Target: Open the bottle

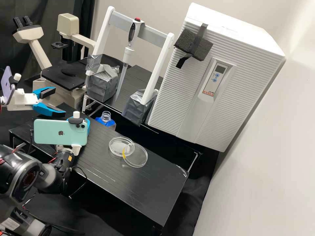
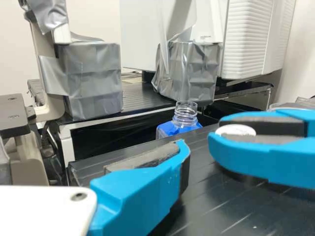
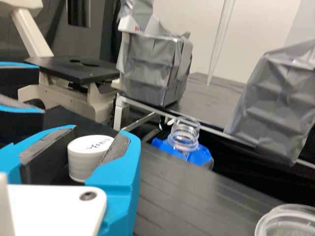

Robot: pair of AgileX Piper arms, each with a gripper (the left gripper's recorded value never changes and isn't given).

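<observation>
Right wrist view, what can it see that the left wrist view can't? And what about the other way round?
Right wrist view: a pipette tip hanging above. Left wrist view: the ribbed white machine. Both: the white cap pinched in the right gripper, the open, empty left gripper, the bottle, open at the neck and blue lower down, the grey taped blocks and the black bench.
</observation>
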